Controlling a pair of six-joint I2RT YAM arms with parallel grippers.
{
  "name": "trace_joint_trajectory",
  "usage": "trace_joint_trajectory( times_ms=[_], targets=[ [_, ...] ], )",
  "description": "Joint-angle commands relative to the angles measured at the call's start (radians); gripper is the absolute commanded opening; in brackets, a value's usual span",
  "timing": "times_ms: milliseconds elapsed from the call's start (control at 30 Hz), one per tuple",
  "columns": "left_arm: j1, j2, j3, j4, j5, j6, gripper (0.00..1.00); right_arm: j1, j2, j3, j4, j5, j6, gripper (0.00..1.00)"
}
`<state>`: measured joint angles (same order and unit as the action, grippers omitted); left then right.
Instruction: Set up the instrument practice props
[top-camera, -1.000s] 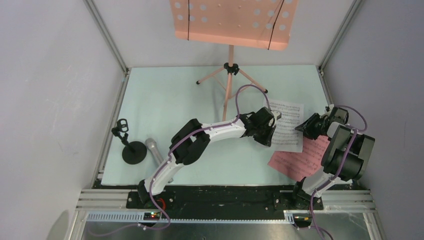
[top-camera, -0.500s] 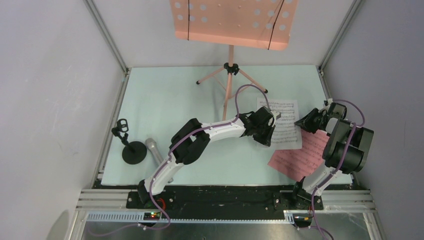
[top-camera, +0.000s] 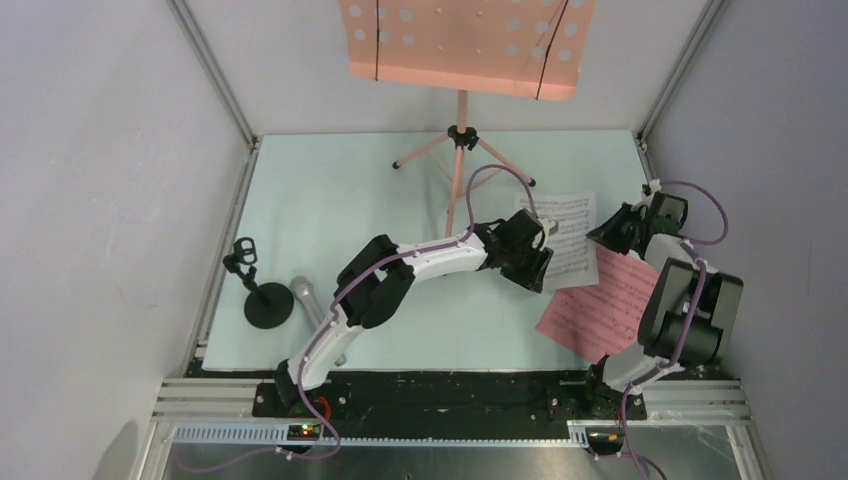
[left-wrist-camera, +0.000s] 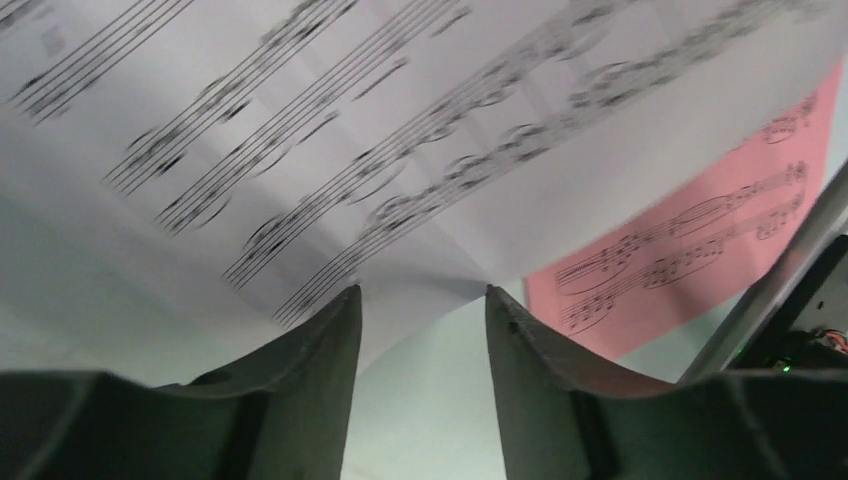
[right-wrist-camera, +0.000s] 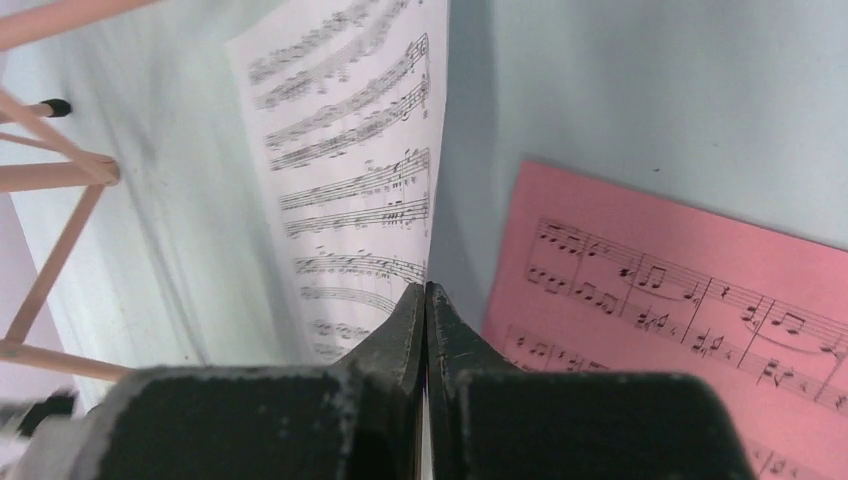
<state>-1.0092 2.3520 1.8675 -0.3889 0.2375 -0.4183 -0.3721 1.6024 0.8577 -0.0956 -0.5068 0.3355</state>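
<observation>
Pinching white page (right-wrist-camera: 350, 150) edge: right hand (right-wrist-camera: 426, 300), fingers clamped on it. Left hand (left-wrist-camera: 420, 310) parted, page edge at its tips. Pink page (right-wrist-camera: 700, 280) flat on tabletop (right-wrist-camera: 650, 80).

The top camera looks steeply down from above and behind the arm bases, taking in the whole table (top-camera: 330, 200), the stand (top-camera: 460, 40) and both arms. The left wrist camera peers past the left gripper (left-wrist-camera: 420, 300), very near and low against the white page (left-wrist-camera: 400, 130). The right wrist camera looks along the right gripper (right-wrist-camera: 427, 292), equally near. All three share the white page and the pink page (top-camera: 600, 310).
</observation>
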Motion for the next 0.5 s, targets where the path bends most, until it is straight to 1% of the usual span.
trace_joint_trajectory(
  times_ms=[0, 133, 267, 367, 467],
  targets=[
    [0.046, -0.142, -0.038, -0.073, -0.086, 0.055, 0.59, 0.034, -0.185, 0.042, -0.071, 0.091, -0.036, 0.00],
    [0.077, -0.298, -0.077, -0.072, -0.108, 0.050, 0.69, 0.045, -0.306, 0.107, -0.171, 0.102, -0.009, 0.00],
    [0.125, -0.449, -0.129, -0.072, -0.095, 0.031, 0.75, 0.053, -0.403, 0.194, -0.256, 0.093, 0.031, 0.00],
    [0.153, -0.567, -0.150, -0.072, -0.095, 0.032, 0.80, 0.063, -0.469, 0.254, -0.308, 0.012, 0.058, 0.00],
    [0.171, -0.647, -0.151, -0.072, -0.078, 0.035, 0.84, 0.077, -0.578, 0.272, -0.318, -0.067, 0.088, 0.00]
  ],
)
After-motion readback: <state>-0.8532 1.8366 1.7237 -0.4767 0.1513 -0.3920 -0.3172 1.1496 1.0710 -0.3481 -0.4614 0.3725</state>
